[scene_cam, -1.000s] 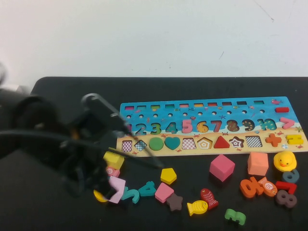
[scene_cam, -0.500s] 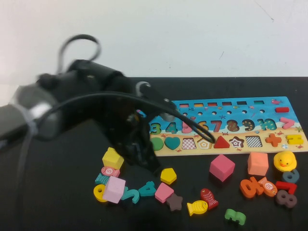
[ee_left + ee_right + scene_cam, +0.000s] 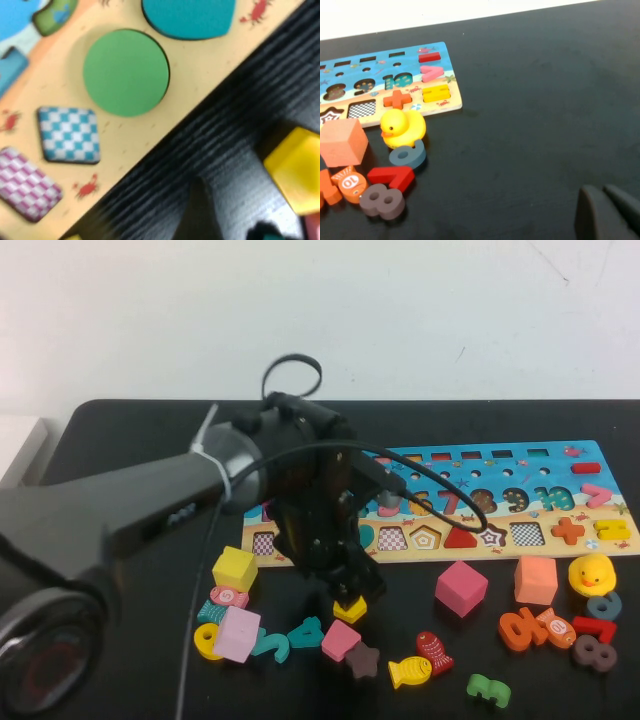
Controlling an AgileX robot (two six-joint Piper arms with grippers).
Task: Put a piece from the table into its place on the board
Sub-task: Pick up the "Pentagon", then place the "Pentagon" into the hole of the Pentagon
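**Yellow pentagon seen under the left gripper**

The piece (image 3: 350, 609), a flat yellow wooden pentagon with no marked long axis, is seen lying flat on the matte black table (image 3: 120, 440), near the board (image 3: 560, 455). One corner is turned toward the camera. The left gripper (image 3: 352, 588) is placed directly above it; its jaw state cannot be told. The pale pentagon place (image 3: 425, 537) is seen empty. The right gripper (image 3: 607, 212) is held high over bare table, fingers seemingly together.

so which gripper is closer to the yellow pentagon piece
Left. The left gripper hangs right over the yellow pentagon on the table. The right gripper is off beyond the board's right end, near no pieces.
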